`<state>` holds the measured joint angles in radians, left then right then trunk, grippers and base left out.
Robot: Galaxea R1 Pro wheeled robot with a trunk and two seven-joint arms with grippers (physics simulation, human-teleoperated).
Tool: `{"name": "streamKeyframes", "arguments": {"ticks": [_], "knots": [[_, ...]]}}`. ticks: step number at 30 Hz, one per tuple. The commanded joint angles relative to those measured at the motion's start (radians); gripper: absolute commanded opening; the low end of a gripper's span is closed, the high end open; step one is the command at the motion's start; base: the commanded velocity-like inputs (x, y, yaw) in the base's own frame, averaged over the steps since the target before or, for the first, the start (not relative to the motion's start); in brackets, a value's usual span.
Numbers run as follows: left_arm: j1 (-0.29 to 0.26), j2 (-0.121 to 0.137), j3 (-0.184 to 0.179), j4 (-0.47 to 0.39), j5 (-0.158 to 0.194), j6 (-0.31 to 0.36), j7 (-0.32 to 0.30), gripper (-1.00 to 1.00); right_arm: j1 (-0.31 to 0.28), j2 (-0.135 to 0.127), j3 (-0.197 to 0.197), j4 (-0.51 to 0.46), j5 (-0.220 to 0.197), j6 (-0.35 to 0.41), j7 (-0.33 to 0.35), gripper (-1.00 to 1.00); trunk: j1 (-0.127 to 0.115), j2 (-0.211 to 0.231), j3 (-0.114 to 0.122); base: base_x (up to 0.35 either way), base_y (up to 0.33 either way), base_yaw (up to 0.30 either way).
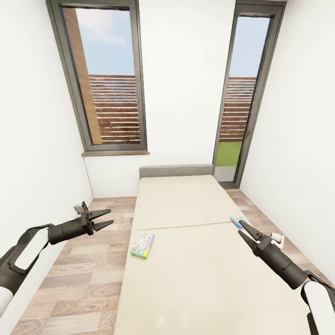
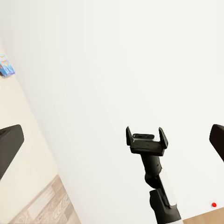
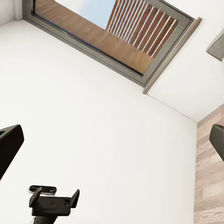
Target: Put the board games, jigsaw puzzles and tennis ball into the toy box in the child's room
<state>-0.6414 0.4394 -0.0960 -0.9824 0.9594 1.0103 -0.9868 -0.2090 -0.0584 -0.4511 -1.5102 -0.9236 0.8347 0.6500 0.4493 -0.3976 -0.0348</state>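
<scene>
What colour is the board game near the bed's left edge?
Green and white board game, with small multicoloured print; head view.

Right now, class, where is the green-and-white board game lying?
In the head view, the green-and-white board game lies flat at the bed's left edge, just below the mattress seam, nearer the left pincer.

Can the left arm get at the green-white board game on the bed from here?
Probably yes. The left gripper hangs open and empty over the floor, the board game lies flat at the bed's near left edge, and nothing stands between them.
</scene>
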Motion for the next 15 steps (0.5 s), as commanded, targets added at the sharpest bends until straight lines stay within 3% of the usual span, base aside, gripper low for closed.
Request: {"name": "streamKeyframes", "arguments": {"ticks": [1,6,15], "knots": [[-0.001,0.001,-0.002,0.001,0.002,0.004,-0.003,1.0,-0.001,0.0,-0.001,0.0,-0.001,0.006,0.002,1.0,0.001,-0.002,-0.002,0.0,0.0,0.0],[-0.001,0.001,-0.002,0.001,0.002,0.004,-0.003,1.0,-0.001,0.0,-0.001,0.0,-0.001,0.006,0.002,1.0,0.001,-0.002,-0.002,0.0,0.0,-0.081],[-0.001,0.001,-0.002,0.001,0.002,0.004,-0.004,1.0,-0.001,-0.001,-0.001,0.001,0.0,0.006,0.002,1.0,0.001,-0.002,-0.002,0.0,0.0,-0.239]]}}
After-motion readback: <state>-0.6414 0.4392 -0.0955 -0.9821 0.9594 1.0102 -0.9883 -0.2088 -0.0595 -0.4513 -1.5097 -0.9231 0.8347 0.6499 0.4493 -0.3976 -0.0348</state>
